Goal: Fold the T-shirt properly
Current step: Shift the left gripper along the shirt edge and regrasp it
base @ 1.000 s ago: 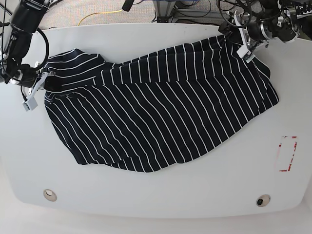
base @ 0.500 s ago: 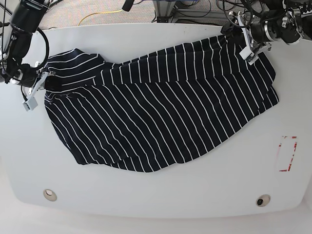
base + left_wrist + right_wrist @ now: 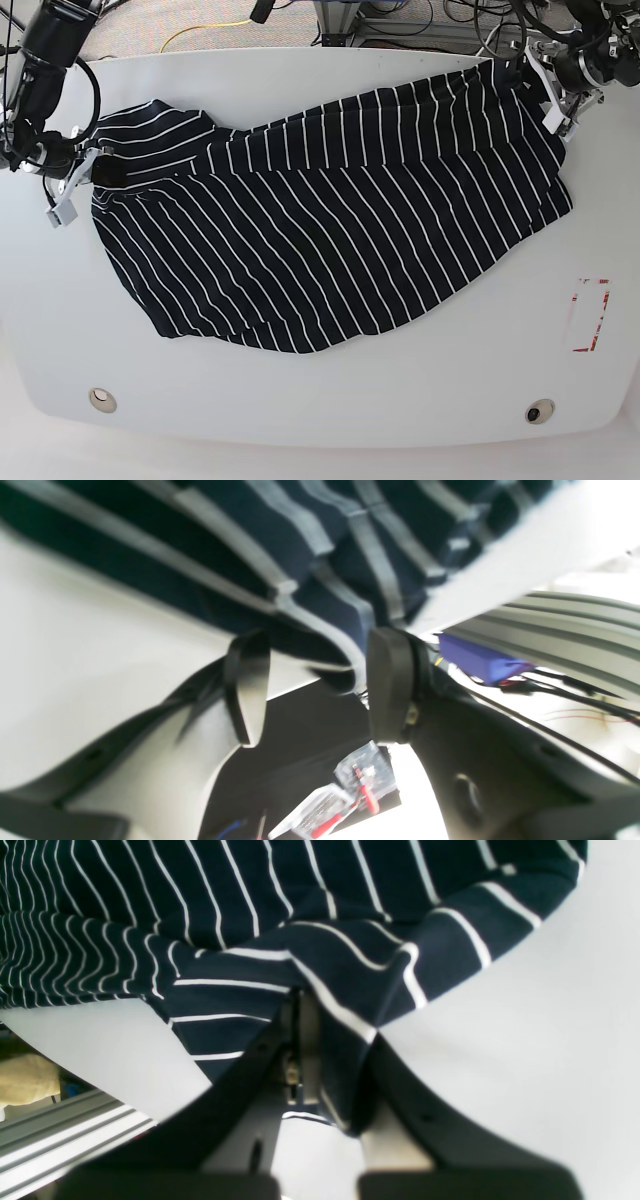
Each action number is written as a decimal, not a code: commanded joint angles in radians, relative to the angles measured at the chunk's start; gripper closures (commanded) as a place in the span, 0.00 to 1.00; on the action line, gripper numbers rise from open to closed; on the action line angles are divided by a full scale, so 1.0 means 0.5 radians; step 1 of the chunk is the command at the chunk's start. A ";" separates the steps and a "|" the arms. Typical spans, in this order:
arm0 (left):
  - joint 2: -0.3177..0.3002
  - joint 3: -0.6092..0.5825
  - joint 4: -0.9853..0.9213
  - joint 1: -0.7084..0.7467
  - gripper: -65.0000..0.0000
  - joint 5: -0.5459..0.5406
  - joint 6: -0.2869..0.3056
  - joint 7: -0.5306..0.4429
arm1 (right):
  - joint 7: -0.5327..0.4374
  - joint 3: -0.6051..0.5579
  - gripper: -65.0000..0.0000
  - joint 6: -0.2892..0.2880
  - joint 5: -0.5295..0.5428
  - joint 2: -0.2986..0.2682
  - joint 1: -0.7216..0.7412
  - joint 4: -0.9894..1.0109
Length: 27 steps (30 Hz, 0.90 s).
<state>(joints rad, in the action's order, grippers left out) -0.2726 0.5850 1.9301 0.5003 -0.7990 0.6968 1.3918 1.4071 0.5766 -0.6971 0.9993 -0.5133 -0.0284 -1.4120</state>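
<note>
T-shirt [image 3: 330, 220] lies spread and rumpled across the middle of the white table [image 3: 320, 390], dark navy w/ thin white stripes, running from far-left edge to upper-right corner. Collar and sleeves hard to pick out; bottom-left hem curls under itself.

Right gripper [image 3: 327, 1060], on the base view's left [image 3: 72, 190]: jaws pinched tight on a fold of the T-shirt [image 3: 320, 930]. Wrist view shows cloth bunched betw. the fingers [image 3: 300, 1040], but the pinch point itself is buried in fabric. Arm above it cut off by frame edge.

Left gripper [image 3: 320, 680], at the table's upper-right corner in base view [image 3: 558, 95]: jaws stand partway apart. Striped hem of the T-shirt [image 3: 300, 555] hangs into the gap and lies against the inner face of the right-hand pad [image 3: 390, 685]; the other pad [image 3: 247, 680] is clear of the cloth. It's not actually gripping the cloth.

Under the left gripper, off the table: clear plastic bags [image 3: 340, 795] w/ red bits inside, contents unreadable. A blue item [image 3: 475, 660] sits by an aluminium rail [image 3: 565, 625], partly hidden.

Red-white marking [image 3: 588, 315] near the table's right edge, detail too small.
</note>
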 commanded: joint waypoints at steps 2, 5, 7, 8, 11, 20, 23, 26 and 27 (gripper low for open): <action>-0.101 0.028 -0.014 -0.014 0.56 -0.064 0.003 -0.029 | -0.029 0.011 1.00 -0.002 0.038 -0.018 0.025 -0.031; -0.107 0.028 -0.014 -0.036 0.56 -0.064 0.003 -0.029 | -0.029 0.011 1.00 -0.002 0.038 -0.006 0.025 -0.031; -0.098 0.028 -0.017 -0.097 0.56 -0.058 0.003 -0.029 | -0.026 0.011 1.00 -0.002 0.038 -0.003 0.025 -0.031; -0.092 0.028 -0.026 -0.109 0.56 -0.048 0.003 -0.029 | -0.026 0.011 1.00 -0.002 0.038 -0.003 0.025 -0.031; -0.043 0.028 -0.103 -0.143 0.56 -0.045 0.003 -0.029 | -0.026 0.011 1.00 -0.002 0.038 -0.003 0.025 -0.031; -0.018 0.019 -0.379 -0.223 0.56 -0.061 0.003 -0.029 | -0.026 0.011 1.00 -0.002 0.038 -0.015 0.022 -0.031; 0.019 0.016 -0.379 -0.229 0.56 -0.061 0.003 -0.029 | -0.026 0.014 1.00 -0.002 0.038 -0.015 0.022 -0.031; 0.037 -0.039 -0.366 -0.232 0.56 -0.064 0.003 -0.029 | -0.026 0.011 1.00 -0.002 0.038 -0.006 0.022 -0.031; 0.043 -0.076 -0.366 -0.235 0.56 -0.064 0.003 -0.029 | -0.026 0.011 1.00 -0.002 0.038 -0.006 0.022 -0.031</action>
<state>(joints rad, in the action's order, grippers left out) -0.2440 0.5625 1.7279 0.3859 -0.8154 0.6968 1.3865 1.4075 0.5751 -0.6975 0.9993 -0.4927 -0.0307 -1.4124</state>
